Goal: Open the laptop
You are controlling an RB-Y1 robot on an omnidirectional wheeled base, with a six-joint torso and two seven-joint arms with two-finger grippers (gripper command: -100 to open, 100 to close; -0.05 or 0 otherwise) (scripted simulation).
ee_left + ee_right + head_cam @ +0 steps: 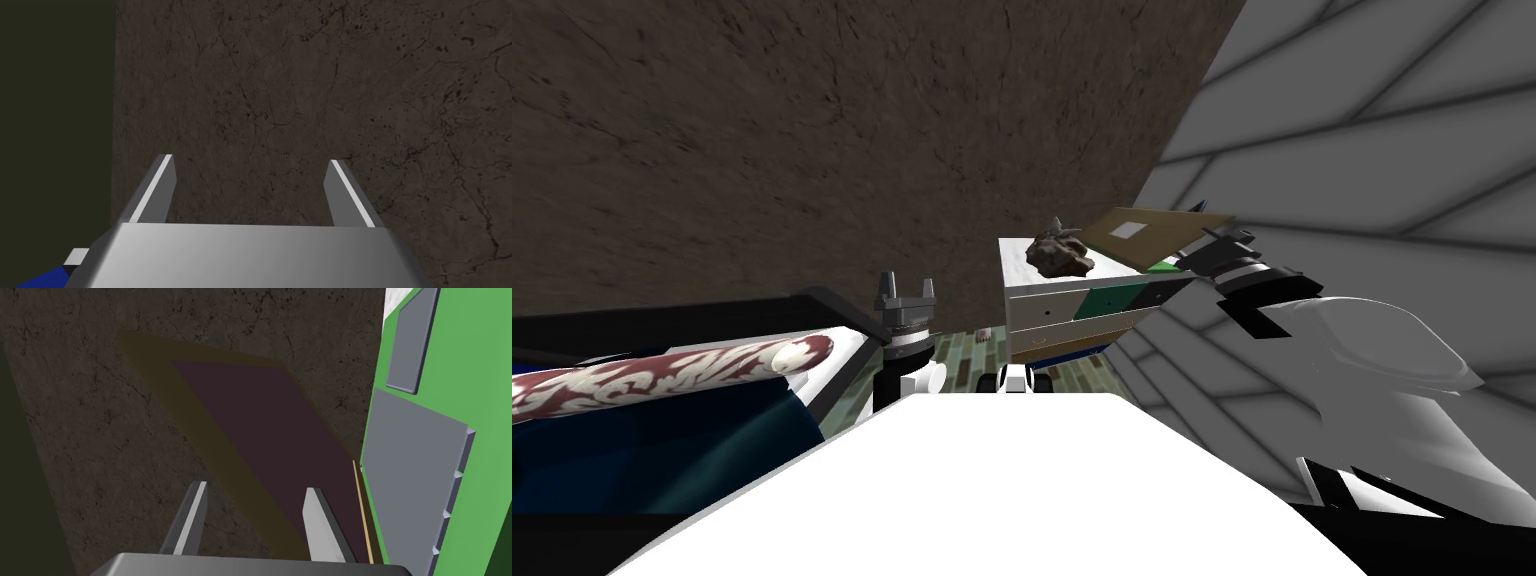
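- Where the right arm reaches forward past the chest, its right pincer [1215, 243] sits at the near edge of the laptop [1160, 238].
- That laptop lies on top of a white drawer unit [1057, 305], at the end nearest the grey panelled wall [1372, 120].
- Its olive lid [165, 388] stands lifted off the green base [475, 363], so it is partly open.
- Seen from the right wrist, the dark screen [260, 448] faces the grey keyboard [415, 468] and the touchpad [411, 348].
- The right pincer's fingers [320, 523] are spread. One crosses in front of the screen and the other shows against the brown wall [812, 130], with the lid's edge between them.
- Whether either finger touches the lid, I cannot tell.
- A brown rock-like lump [1060, 255] rests on the drawer unit just beside the laptop.
- The left pincer [906, 285] is held upright beside a bed [662, 440], well apart from the laptop, fingers spread wide with nothing between them.
- A red and white patterned roll [682, 372] lies on the bed's dark blue cover.
- Green tiled floor [967, 350] shows between the bed and the drawer unit.
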